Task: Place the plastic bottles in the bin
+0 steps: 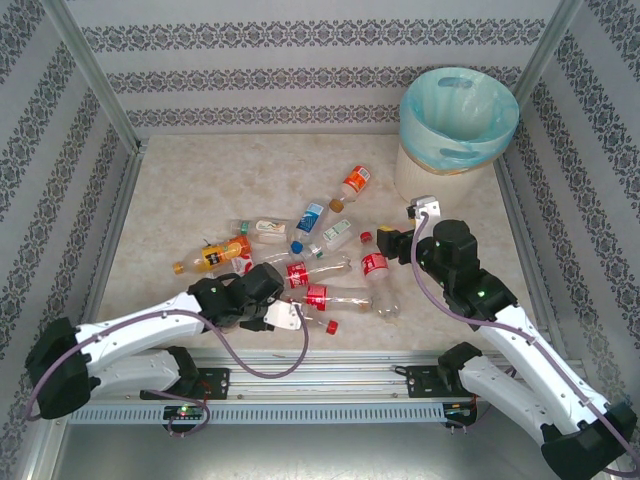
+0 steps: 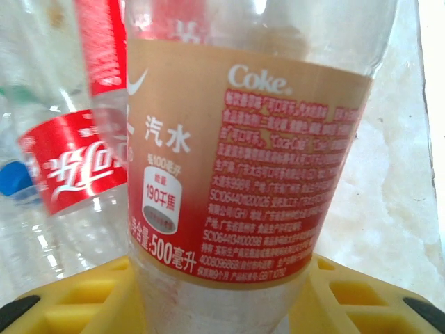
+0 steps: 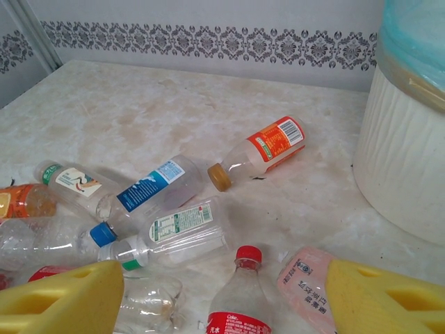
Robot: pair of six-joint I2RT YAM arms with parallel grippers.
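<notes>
Left wrist view shows us the left gripper point(image 2: 222, 309) closed on a Coke bottle point(image 2: 243, 174). Its yellow fingers point(image 2: 76, 303) press against both sides of the clear body, just below the red label. To the left of it lies a second red-label bottle point(image 2: 73, 167), and past that we make out a blue cap point(image 2: 12, 177).

From the top camera we see this gripper low at the near edge of the group, with the bottles point(image 1: 320, 270) lying on their sides across the middle of the table point(image 1: 180, 180). An orange drink bottle point(image 1: 212, 257) lies at the left end. An orange-label bottle point(image 1: 355, 182) lies on the far side, nearest the bin point(image 1: 425, 180). The bin stands upright in the far right corner, with its blue-green bag point(image 1: 460, 110) folded over the rim. It is well apart from the gripped bottle.

We find the right gripper point(image 3: 226, 296) hanging well above the right side of the group, its fingers wide apart and gripping nothing. In its wrist view a red-cap bottle point(image 3: 240, 309) lies on the table under the gap. A pink-label bottle point(image 3: 302, 278) lies just beside the right finger. Further off we see a green-cap bottle point(image 3: 181, 226), then a blue-label bottle point(image 3: 149, 184) touching it. The orange-label bottle lies near the bin's ribbed wall.
</notes>
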